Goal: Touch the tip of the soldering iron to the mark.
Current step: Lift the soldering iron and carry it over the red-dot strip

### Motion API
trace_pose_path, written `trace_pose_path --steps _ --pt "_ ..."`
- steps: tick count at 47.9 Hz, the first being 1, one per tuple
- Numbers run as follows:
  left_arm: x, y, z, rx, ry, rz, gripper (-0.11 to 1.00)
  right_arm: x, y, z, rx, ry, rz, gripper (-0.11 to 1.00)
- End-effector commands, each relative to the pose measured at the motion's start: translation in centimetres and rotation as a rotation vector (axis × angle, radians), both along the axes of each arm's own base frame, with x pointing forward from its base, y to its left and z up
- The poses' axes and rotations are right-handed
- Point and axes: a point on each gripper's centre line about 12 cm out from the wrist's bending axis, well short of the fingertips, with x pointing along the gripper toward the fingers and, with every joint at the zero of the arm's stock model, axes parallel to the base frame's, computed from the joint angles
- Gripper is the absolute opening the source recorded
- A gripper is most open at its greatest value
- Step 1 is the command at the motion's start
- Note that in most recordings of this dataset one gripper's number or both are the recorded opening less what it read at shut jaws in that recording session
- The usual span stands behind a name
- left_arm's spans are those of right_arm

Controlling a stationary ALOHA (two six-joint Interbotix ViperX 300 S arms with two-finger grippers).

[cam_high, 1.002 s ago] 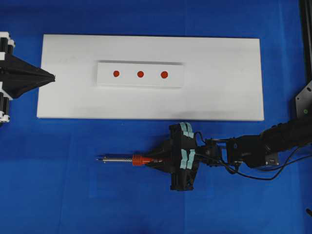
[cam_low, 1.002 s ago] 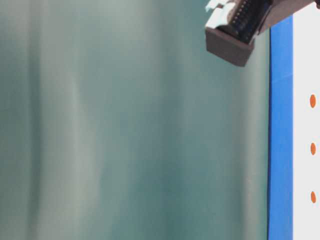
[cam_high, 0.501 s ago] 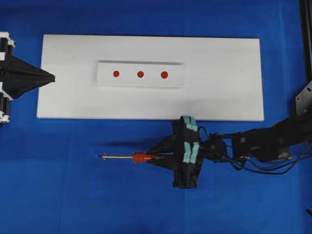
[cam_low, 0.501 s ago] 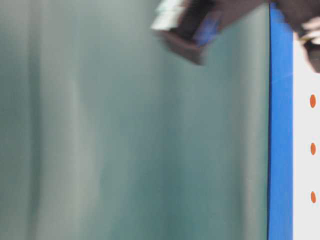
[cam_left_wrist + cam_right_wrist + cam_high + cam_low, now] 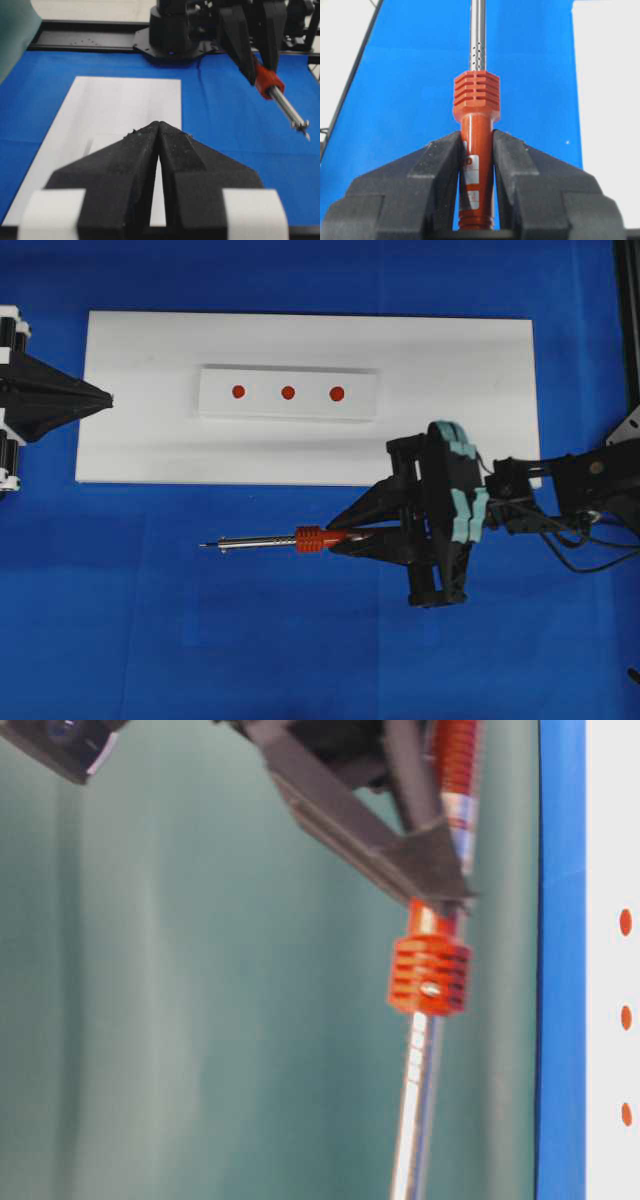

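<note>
Clamped on the red handle of the slim soldering iron, the right end effector has its two black fingers pressed against either side of the handle, just behind the ribbed red collar. From overhead the right end effector sits over the blue surface, below the lower edge of the large white rectangular board and right of centre. The soldering iron sticks out leftward from the fingers, its thin silver shaft running nearly level and ending in a pointed tip over bare blue cloth, clear of the board. In the table-level view the soldering iron shows close up, with the collar and part of the shaft below a black finger. In the left wrist view the iron hangs above the blue surface, off it.

On the board lies a smaller white rectangular strip carrying three red round marks: the left mark, the middle mark and the right mark. The iron's tip is well apart from all three, below and left of the left mark.

At the board's left edge, the left end effector points toward the board with its black fingers meeting at the tip, holding nothing; the left wrist view shows the left end effector closed in the same way.
</note>
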Motion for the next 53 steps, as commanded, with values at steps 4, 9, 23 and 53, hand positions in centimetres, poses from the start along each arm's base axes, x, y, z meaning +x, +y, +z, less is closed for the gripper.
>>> trace_pose_path --steps 4,9,23,53 --pt "0.2 0.0 0.3 -0.001 -0.012 0.001 0.00 0.2 0.0 1.7 0.003 -0.039 0.003 0.06" --pt "0.2 0.0 0.4 0.000 -0.012 0.001 0.00 0.3 -0.1 1.7 -0.010 -0.039 0.009 0.06" --pt "0.2 0.0 0.3 -0.001 -0.011 0.000 0.00 0.7 -4.5 0.9 -0.126 0.028 -0.040 0.06" --pt "0.2 0.0 0.3 0.000 -0.009 -0.002 0.00 0.3 -15.2 1.0 -0.355 0.112 -0.198 0.06"
